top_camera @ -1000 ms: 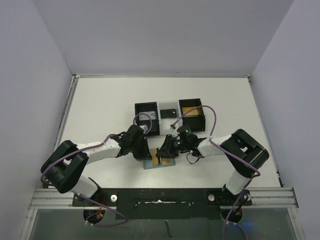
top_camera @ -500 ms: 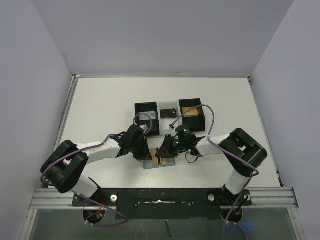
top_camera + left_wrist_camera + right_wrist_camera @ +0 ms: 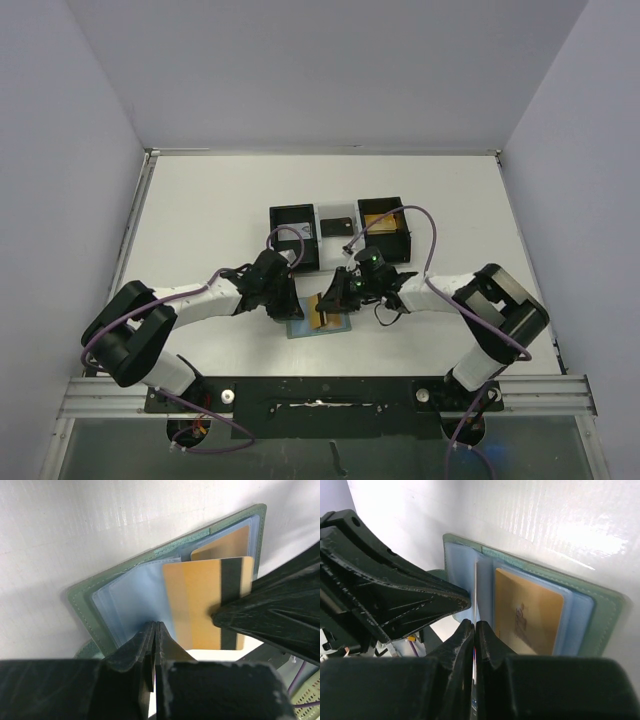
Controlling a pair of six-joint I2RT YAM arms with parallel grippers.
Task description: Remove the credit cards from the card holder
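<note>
White-and-black left arm (image 3: 190, 300) is seen reaching from lower left toward frame centre, elbow folded low. Left gripper (image 3: 288, 303) is held with black fingers pressed together, tips pointed down. White-and-black right arm (image 3: 440, 290) is extended from lower right toward centre. Right gripper (image 3: 326, 305) is clamped on the edge of a thin gold-orange card (image 3: 197, 602), just right of the left gripper.
</note>
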